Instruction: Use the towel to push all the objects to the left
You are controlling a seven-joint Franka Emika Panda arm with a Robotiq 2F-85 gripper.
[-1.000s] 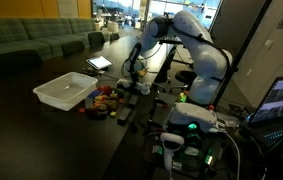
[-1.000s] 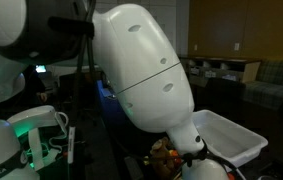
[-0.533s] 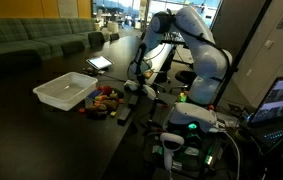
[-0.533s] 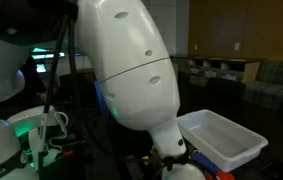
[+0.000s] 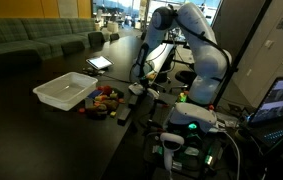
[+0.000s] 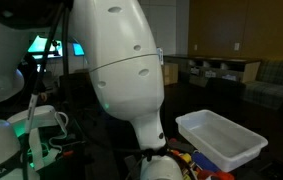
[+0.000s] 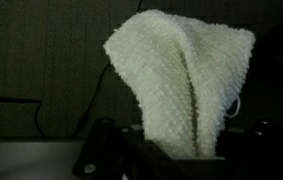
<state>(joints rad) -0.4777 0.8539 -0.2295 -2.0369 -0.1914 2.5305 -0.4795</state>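
In the wrist view the pale grey-white towel fills the middle of the picture, bunched and pinched at its lower end by my gripper, which is shut on it. In an exterior view the gripper hangs just right of the objects, a cluster of small red, yellow and brown toys on the dark table. The towel is too small to make out there. The objects also peek out at the bottom edge, below the arm.
A white plastic tray lies left of the toys and also shows as the tray. A tablet lies farther back, a sofa behind it. A black item lies by the toys. A laptop stands at right.
The arm has swung a little to the right, away from the toys, with the towel still gripped. In the exterior view from behind the arm, the robot's body has shifted left, uncovering more of the tray.
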